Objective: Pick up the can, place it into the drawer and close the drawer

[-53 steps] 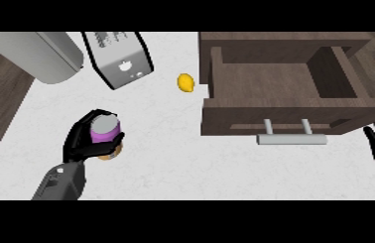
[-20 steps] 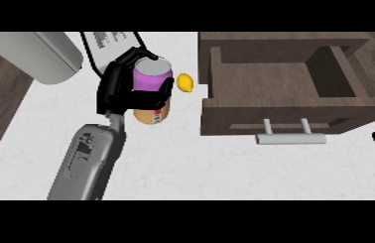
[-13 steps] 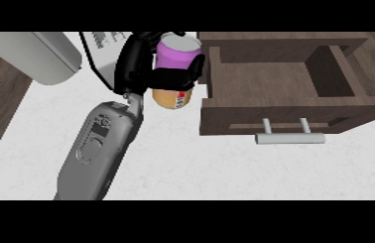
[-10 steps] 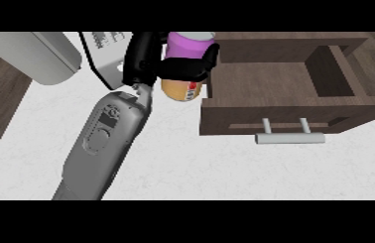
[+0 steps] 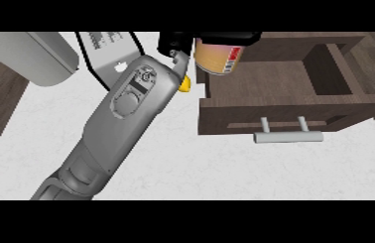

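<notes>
Left hand (image 5: 178,40) curled round can (image 5: 217,57) over open drawer (image 5: 278,86)

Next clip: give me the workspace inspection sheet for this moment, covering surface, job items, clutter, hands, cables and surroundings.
Surface: white speckled counter, dark wood strip at its left edge.
Job's things: can, orange body with a red-and-white label, held above the left rim of the open drawer; drawer interior looks bare; its metal handle faces the robot.
Clutter: small yellow object on the counter beside the drawer, partly hidden by the forearm.
Hands: left robot hand curled round the can's top; right robot hand not in view.
Cables: nothing seen.
Surroundings: grey rounded appliance at upper left; boxy grey-white device with a black rim beside it.
</notes>
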